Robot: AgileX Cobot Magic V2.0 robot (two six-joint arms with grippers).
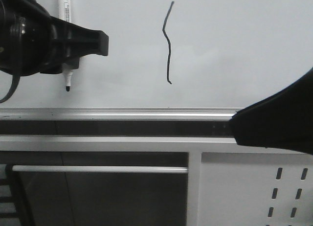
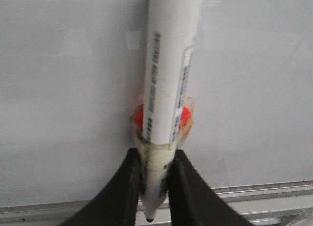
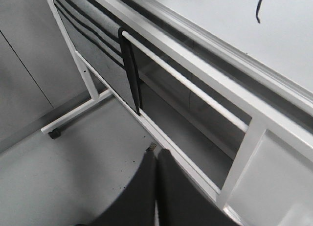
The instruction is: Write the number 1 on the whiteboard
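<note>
While the black left gripper (image 1: 73, 52) is sitting at the upper left of the front view, it is squeezing a long white marker pen (image 1: 65, 20) between its 2 black fingers (image 2: 120, 192). The pen is standing almost straight up and down, with its small black tip (image 1: 67, 88) pointing down. From the front, the tip is hanging just over the big shiny pale grey whiteboard (image 1: 234, 45), and I cannot tell if it is touching the board. In the left wrist view, a bit of clear tape and something red (image 2: 138, 117) are showing on the pen right above the fingers.

Toward the middle of the whiteboard, well off to the right of the pen, the thin black wavy number 1 (image 1: 167, 42) is running from top to bottom, with a tiny hook at its lower end. It is ending above the silver metal rail (image 1: 122, 112) along the bottom edge of the board.

Down at the right side of the front view, the black right gripper (image 3: 155, 187) is hanging low, in front of the white metal frame (image 3: 195, 89) under the board. Its fingers are pressed together with nothing between them. A white metal panel with small slot holes (image 1: 288, 192) is showing at the lower right.
</note>
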